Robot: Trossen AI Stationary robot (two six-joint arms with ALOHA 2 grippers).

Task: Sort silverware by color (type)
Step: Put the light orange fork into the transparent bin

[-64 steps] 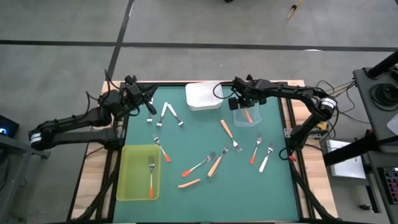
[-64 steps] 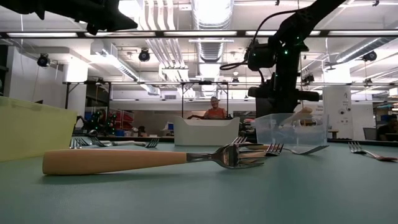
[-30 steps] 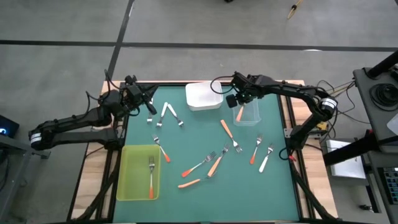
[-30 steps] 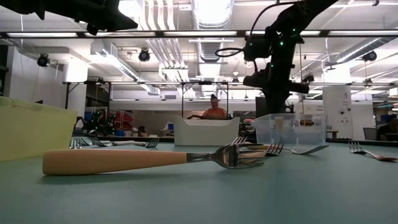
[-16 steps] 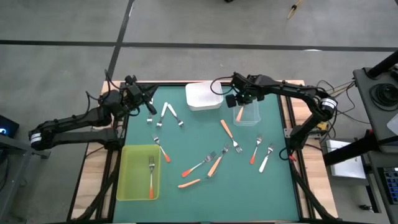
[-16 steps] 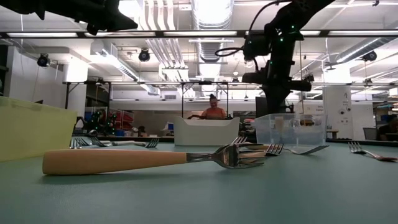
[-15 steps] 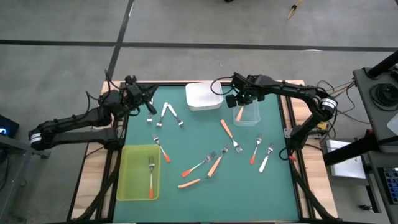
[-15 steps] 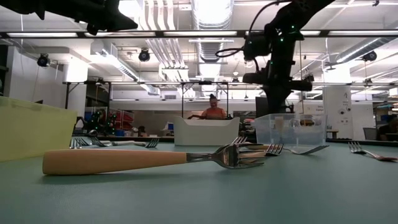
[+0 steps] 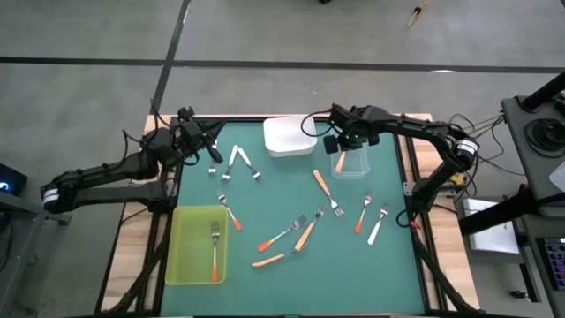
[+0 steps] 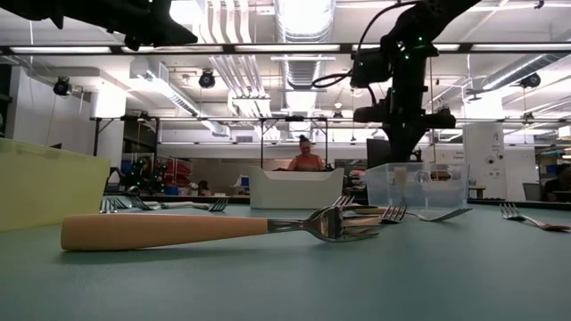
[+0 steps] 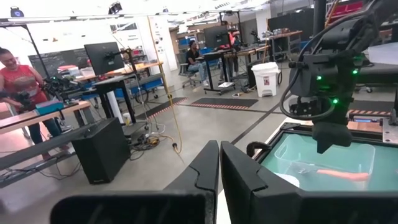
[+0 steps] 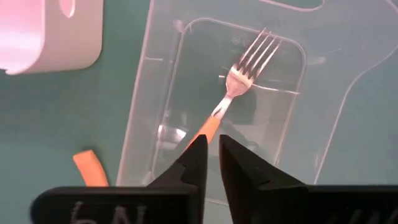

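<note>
My right gripper (image 9: 346,147) (image 12: 212,157) hangs over the clear tray (image 9: 353,162) at the far right, pointing steeply down, its fingertips a narrow gap apart with nothing between them. A light orange-handled fork (image 12: 231,93) lies flat on that tray's floor. A red-orange fork (image 9: 214,251) lies in the yellow-green tray (image 9: 181,265) at the near left. Several more forks lie on the green mat: white-handled ones (image 9: 235,159) at the far left, orange ones (image 9: 305,234) in the middle. My left gripper (image 9: 212,143) (image 11: 219,163) waits shut, raised at the far left.
A white tray (image 9: 289,135) stands at the far edge, just left of the clear tray. A light orange fork (image 10: 178,229) lies close to the low camera. More forks (image 9: 362,215) lie near the right edge. A person (image 10: 308,159) stands in the room behind.
My right gripper has risen out of the clear tray and left the light orange fork lying flat on its floor. Since then it has stayed above the tray and rolled a little at the wrist.
</note>
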